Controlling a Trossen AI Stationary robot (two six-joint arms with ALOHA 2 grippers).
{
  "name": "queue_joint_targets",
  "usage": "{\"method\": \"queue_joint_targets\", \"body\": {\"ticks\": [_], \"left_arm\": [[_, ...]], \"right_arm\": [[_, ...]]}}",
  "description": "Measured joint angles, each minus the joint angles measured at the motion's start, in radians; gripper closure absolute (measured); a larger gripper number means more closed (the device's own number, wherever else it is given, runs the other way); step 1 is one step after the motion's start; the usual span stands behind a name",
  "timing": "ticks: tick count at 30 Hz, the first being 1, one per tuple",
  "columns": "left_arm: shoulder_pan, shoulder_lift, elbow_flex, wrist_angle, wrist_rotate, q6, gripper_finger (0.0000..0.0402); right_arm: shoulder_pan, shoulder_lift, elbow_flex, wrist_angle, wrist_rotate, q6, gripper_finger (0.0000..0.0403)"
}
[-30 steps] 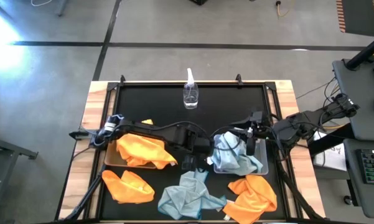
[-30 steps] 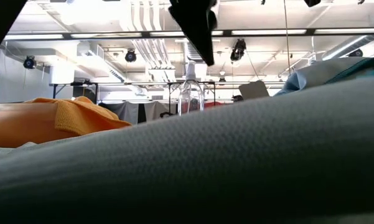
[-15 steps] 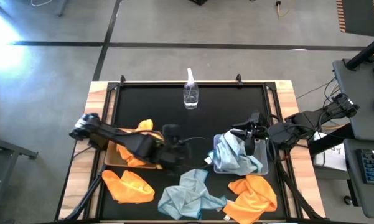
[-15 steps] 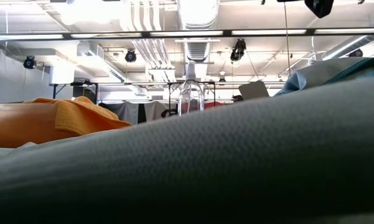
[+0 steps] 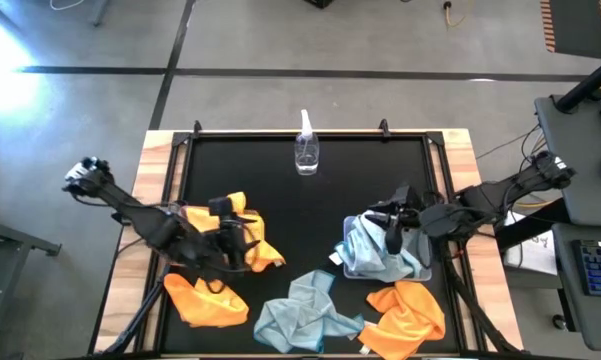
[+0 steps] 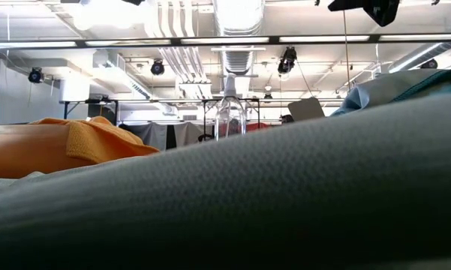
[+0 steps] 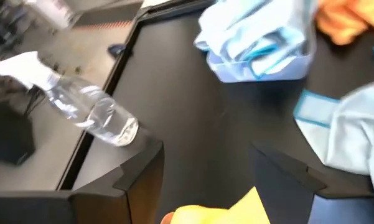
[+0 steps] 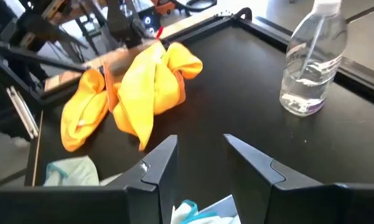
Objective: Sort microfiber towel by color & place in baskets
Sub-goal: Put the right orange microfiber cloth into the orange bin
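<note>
- No readable text, label, brand, number or sign anywhere in these views.
- The spray bottle (image 5: 306, 148) shows clear plastic with no lettering that can be made out.
- The towels and both baskets carry no visible print.

A clear plastic spray bottle (image 5: 306, 150) is standing at the far middle of the black bench (image 5: 360, 180). An orange microfiber towel (image 5: 242, 235) is lying in the left tray, pale blue towels (image 5: 375, 252) in the translucent right tray (image 5: 420, 270). Along the near edge, three more towels are lying: orange (image 5: 206, 300), pale blue (image 5: 305, 315), orange (image 5: 408, 315).
</note>
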Motion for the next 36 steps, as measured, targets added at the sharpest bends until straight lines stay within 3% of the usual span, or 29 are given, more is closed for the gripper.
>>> {"method": "queue_joint_targets", "body": {"ticks": [6,15,22,27,36], "left_arm": [[-0.007,-0.203,-0.261,0.259,0.088,0.155,0.0187],[-0.007,-0.372,-0.509,0.659,0.085,0.179,0.0187],[-0.007,-0.379,-0.535,0.728,0.022,0.204,0.0187],[-0.007,-0.379,-0.535,0.729,0.008,0.224,0.0187],[-0.007,-0.379,-0.535,0.729,0.004,0.264,0.0187]], "right_arm": [[0.023,0.069,0.0,-0.001,-0.071,0.044,0.0284],[0.067,0.183,0.004,-0.026,-0.221,0.385,0.0284],[0.073,0.267,0.063,-0.269,-0.274,0.583,0.0284],[0.082,0.336,0.119,-0.297,-0.413,0.631,0.0284],[0.154,0.482,0.371,-0.416,-0.53,0.748,0.0284]]}}
